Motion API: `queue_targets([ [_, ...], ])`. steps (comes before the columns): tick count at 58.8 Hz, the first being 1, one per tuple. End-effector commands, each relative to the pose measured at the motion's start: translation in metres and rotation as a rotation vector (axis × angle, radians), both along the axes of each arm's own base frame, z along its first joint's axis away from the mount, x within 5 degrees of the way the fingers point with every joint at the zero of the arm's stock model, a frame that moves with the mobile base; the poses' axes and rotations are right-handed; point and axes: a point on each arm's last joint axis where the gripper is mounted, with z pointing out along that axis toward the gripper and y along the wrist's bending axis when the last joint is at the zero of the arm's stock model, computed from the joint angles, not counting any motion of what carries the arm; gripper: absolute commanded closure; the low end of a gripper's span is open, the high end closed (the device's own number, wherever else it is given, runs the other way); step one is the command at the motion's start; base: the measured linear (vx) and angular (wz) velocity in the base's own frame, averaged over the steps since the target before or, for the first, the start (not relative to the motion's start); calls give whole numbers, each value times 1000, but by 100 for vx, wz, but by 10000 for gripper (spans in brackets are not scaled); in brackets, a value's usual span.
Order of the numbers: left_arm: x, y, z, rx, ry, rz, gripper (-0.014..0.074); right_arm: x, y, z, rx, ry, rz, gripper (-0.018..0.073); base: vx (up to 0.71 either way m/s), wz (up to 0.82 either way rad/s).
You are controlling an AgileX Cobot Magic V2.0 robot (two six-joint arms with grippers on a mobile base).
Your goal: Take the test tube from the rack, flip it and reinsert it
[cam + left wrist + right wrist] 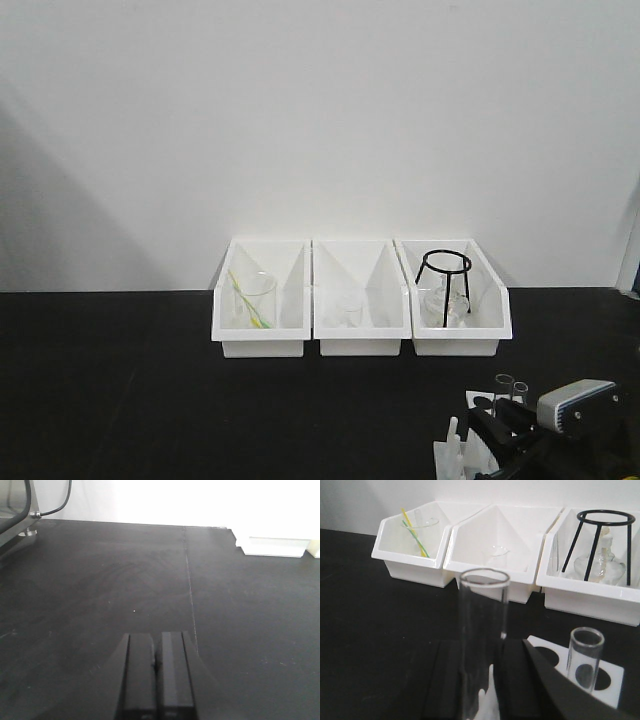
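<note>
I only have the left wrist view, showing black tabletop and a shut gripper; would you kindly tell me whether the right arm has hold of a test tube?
Observer: Yes, the right gripper is shut on a clear glass test tube, upright with its open mouth up.
Operator: Thank you; is there another tube in the rack?
Observer: A second clear glass tube stands in a hole of the small white plastic rack.
Operator: And what lies beyond it?
Observer: Three bins in a row; the rightmost white plastic bin holds a black wire tripod stand.
</note>
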Motion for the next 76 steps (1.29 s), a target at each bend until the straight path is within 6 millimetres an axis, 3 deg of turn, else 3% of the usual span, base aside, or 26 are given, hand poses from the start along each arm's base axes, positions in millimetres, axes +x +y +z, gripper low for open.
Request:
queue_targets([
  [1, 1, -1, 9, 4, -99, -12, 603, 6, 1, 18, 38, -117, 15, 561, 0, 0],
  [12, 1, -1, 9, 4, -99, -12, 603, 6, 1, 16, 37, -112, 16, 496, 0, 0],
  [32, 1, -1, 9, 4, -99, -12, 603, 6, 1, 15, 34, -109, 18, 199, 0, 0],
  [42, 1, -1, 9, 4, -99, -12, 603, 5, 1, 21, 33, -128, 18, 104, 0, 0],
  [58, 1, -1, 9, 4, -99, -12, 603, -11, -2, 66, -5, -234, -8, 92, 0, 0],
  [69, 1, -1, 9, 4, -99, -12, 603, -38, -8, 110, -50, -302, -65, 92, 0, 0],
  [76, 1, -1, 9, 4, -99, -12, 603, -60, -13, 133, 26, -286, -123, 92, 0, 0],
])
